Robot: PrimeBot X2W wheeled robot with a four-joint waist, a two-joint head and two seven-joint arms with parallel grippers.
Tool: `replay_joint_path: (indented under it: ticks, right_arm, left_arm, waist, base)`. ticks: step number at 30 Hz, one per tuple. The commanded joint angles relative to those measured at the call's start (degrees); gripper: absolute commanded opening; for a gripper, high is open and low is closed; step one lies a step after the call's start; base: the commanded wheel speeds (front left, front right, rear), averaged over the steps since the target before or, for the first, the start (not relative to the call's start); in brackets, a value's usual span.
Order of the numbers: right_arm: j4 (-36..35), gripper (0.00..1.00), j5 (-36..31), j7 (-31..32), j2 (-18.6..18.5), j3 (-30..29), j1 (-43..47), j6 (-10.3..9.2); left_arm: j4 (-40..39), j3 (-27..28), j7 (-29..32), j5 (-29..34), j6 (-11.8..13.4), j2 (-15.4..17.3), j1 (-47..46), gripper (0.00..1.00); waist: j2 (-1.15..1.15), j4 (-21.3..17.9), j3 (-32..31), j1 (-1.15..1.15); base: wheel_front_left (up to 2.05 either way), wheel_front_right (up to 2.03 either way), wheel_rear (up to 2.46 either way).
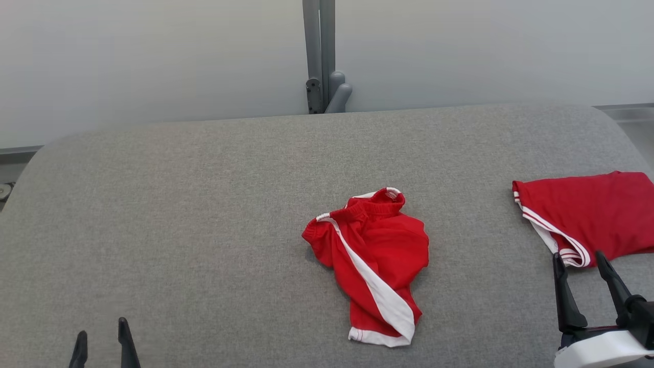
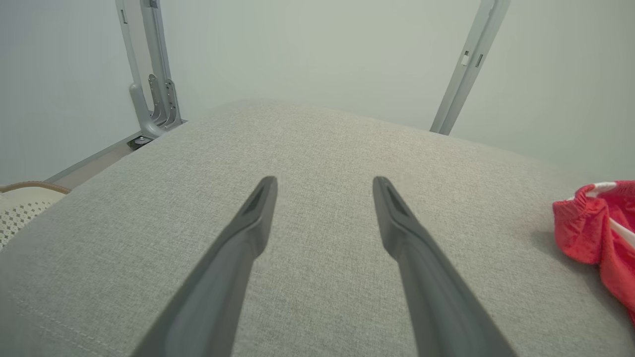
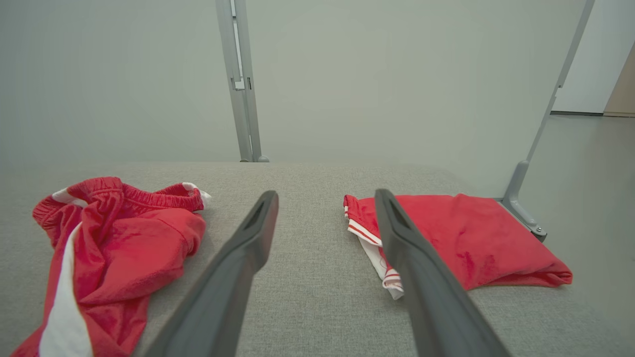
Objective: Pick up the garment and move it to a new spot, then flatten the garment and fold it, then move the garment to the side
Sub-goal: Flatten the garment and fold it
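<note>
A grey table (image 1: 153, 214) spanned the lower head view, with the crumpled red garment (image 1: 378, 255) lying loose just right of centre and a folded red cloth (image 1: 592, 209) at the right edge. The right gripper (image 1: 578, 255) at lower right and the left gripper (image 1: 102, 327) at lower left stood spread wide, holding nothing. A pale basket (image 2: 25, 206) sat at the left wrist view's left edge, its contents hidden.
</note>
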Motion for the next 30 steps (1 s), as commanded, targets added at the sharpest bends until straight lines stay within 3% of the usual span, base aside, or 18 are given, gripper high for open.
replay_joint_path:
  ticks: [1,6,9,10,14,20,26,30]
  right_arm:
    - [0.1,1.0,-0.19,-0.01,-0.02,0.04,0.06,-0.09]
    - [-0.34,1.0,-0.26,-0.01,-0.4,0.47,-0.74,-0.09]
    - [-0.93,1.0,-0.18,-0.01,-0.68,0.6,-0.99,-0.09]
    - [-0.93,1.0,-0.18,-0.01,-0.68,0.6,-0.99,-0.09]
    - [-1.73,1.0,-0.1,-0.01,-0.86,1.27,-1.95,-0.09]
    - [-2.83,1.0,0.18,-0.01,-0.7,2.8,-3.63,-0.09]
    - [-3.11,1.0,0.25,-0.01,-0.34,3.01,-4.29,-0.09]
    - [-2.97,1.0,0.37,-0.01,-0.25,3.07,-4.73,-0.09]
  left_arm:
    - [-0.25,0.8,-0.14,0.59,-0.48,-0.23,-0.12,1.0]
    - [-0.91,0.16,-0.14,0.76,-1.4,-0.74,-1.34,1.0]
    - [-2.47,-6.58,-0.14,-1.34,-1.95,-0.77,-3.12,1.0]
    - [-2.47,-6.58,-0.14,-1.34,-1.95,-0.77,-3.12,1.0]
    - [-2.71,-18.64,-0.14,-0.94,-3.22,-0.73,-6.04,1.0]
    - [6.37,-35.08,5.47,-4.19,-4.53,-0.59,-11.73,1.0]
    - [16.21,-41.63,10.92,-12.42,-3.88,-0.59,-16.62,1.0]
    - [21.47,-42.67,11.97,-16.74,-2.76,-0.6,-20.01,1.0]
  waist:
    - [0.0,0.07,-0.03,0.0]
    - [0.0,-0.29,0.08,0.0]
    - [0.0,-0.65,0.4,0.0]
    - [0.0,-0.65,0.4,0.0]
    - [0.0,-1.85,1.39,0.0]
    - [0.0,-4.69,3.08,0.0]
    - [0.0,-7.8,4.64,0.0]
    - [0.0,-9.5,5.44,0.0]
  base:
    - [0.0,0.0,0.0]
    - [0.0,0.0,0.0]
    - [0.0,0.0,0.0]
    - [0.0,0.0,0.0]
    - [0.0,0.0,0.0]
    - [0.0,0.0,0.0]
    - [0.0,0.0,0.0]
    - [0.0,0.0,0.0]
